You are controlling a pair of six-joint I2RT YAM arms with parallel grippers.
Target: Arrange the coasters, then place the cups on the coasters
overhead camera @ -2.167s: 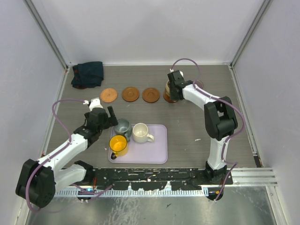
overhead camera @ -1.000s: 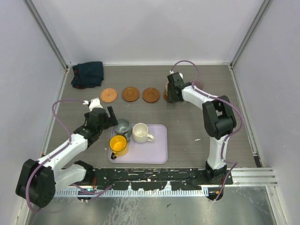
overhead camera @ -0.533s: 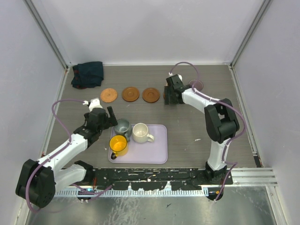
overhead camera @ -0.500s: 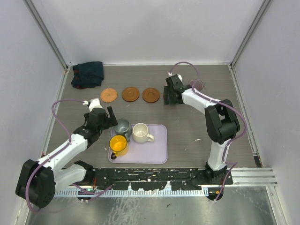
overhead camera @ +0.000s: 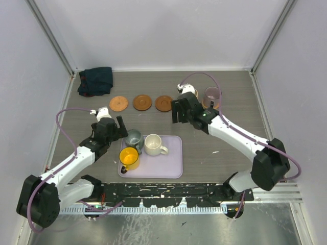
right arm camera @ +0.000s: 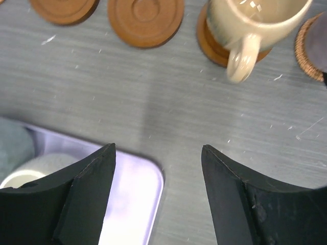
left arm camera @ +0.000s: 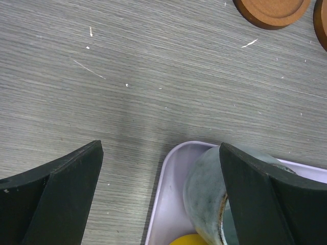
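Three bare brown coasters (overhead camera: 118, 103), (overhead camera: 142, 102), (overhead camera: 164, 103) lie in a row at the back. The tan cup (right arm camera: 255, 18) stands on a fourth coaster (right arm camera: 212, 45). To its right, the purple cup (overhead camera: 211, 94) sits on another coaster. The grey-green cup (overhead camera: 134, 138), white cup (overhead camera: 152, 144) and yellow cup (overhead camera: 129, 158) stand on the lavender tray (overhead camera: 172, 166). My right gripper (right arm camera: 157, 153) is open and empty, hovering between the tan cup and the tray's far corner. My left gripper (left arm camera: 159, 153) is open at the tray's left end, its right finger over the grey-green cup (left arm camera: 212, 189).
A dark folded cloth (overhead camera: 96, 80) lies in the back left corner. Grey walls with metal posts close in the table on three sides. The right arm stretches diagonally across the right half of the table.
My right gripper opened, let go of the tan cup on its coaster, and drew back toward the tray. The left arm has not moved.
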